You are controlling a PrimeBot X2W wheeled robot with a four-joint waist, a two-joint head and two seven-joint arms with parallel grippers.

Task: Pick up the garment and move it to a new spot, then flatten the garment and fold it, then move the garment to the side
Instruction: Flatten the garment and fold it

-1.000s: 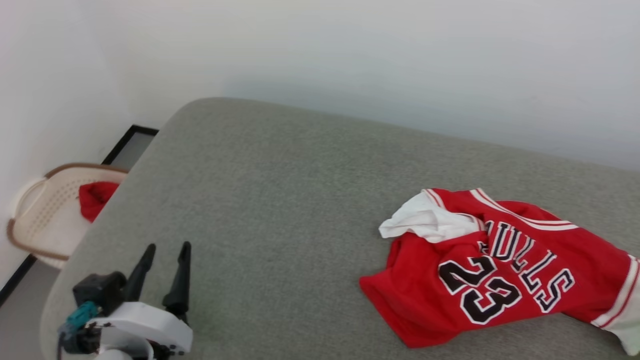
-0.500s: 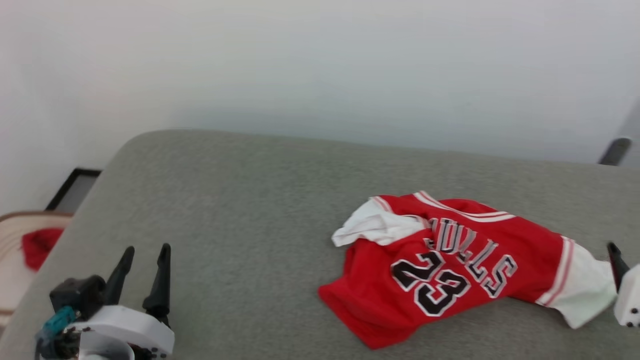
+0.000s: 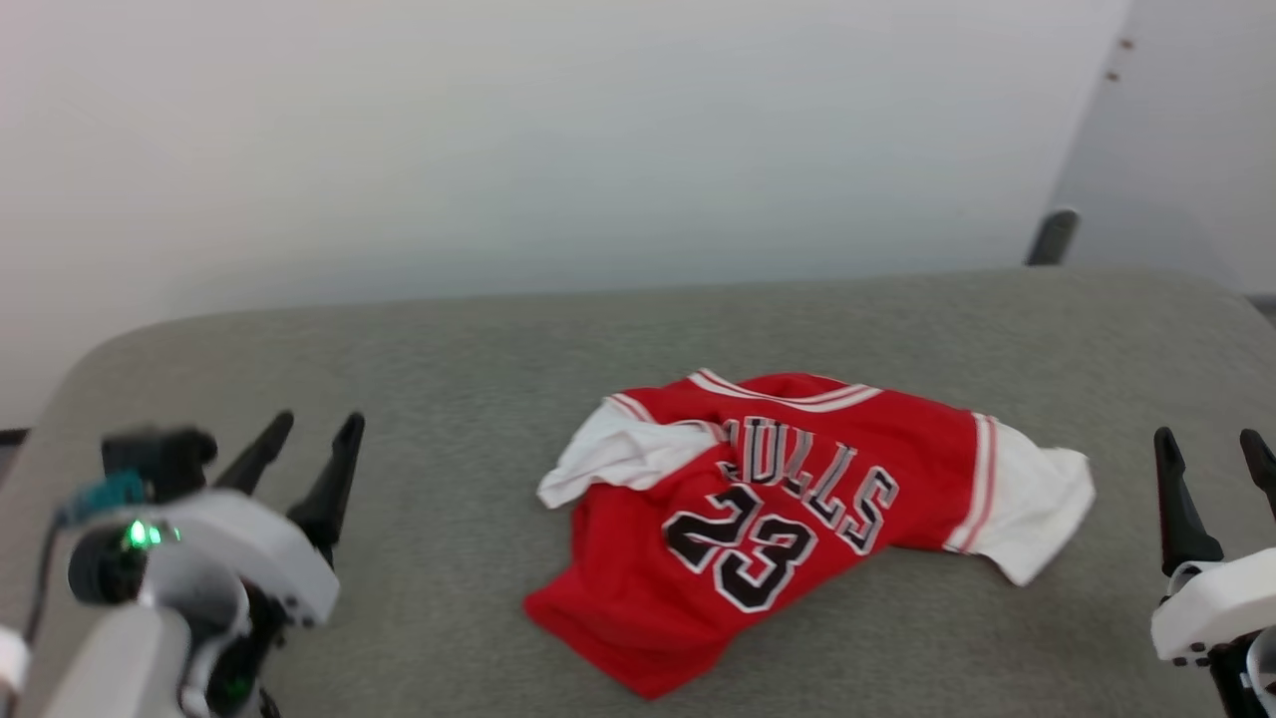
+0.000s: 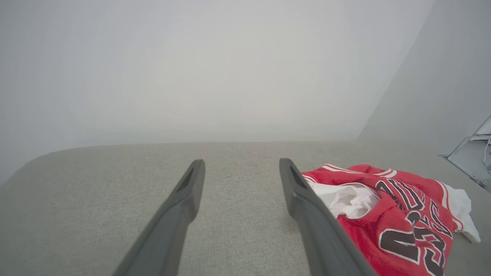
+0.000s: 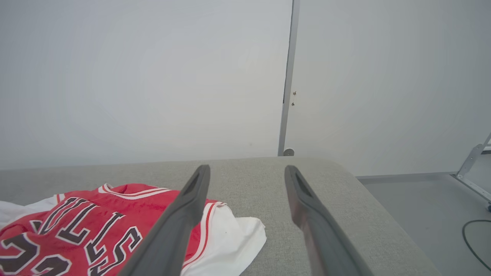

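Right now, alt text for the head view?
A crumpled red jersey with white sleeves lies on a grey cushion, number 23 facing up. The left gripper and right gripper, both open, flank it without touching.

Wrist cam, right gripper (image 5: 245, 168): both dark fingers (image 5: 180, 222) spread wide, grey upholstery showing between them. The jersey (image 5: 76, 222) lies crumpled on the grey padded surface (image 5: 268, 199): red body, black-and-white lettering and numerals, white sleeve with red-white striped trim. The gripper sits to the right of the jersey; its nearer finger crosses in front of the sleeve trim, contact not determinable. Beyond the jersey: pale wall (image 5: 153, 76), with a grey vertical strip (image 5: 287, 76) up and right of it. Far right of the jersey, past the surface's rounded edge: grey floor (image 5: 414, 207), black cable (image 5: 464, 235), slanted metal frame leg (image 5: 472, 159)
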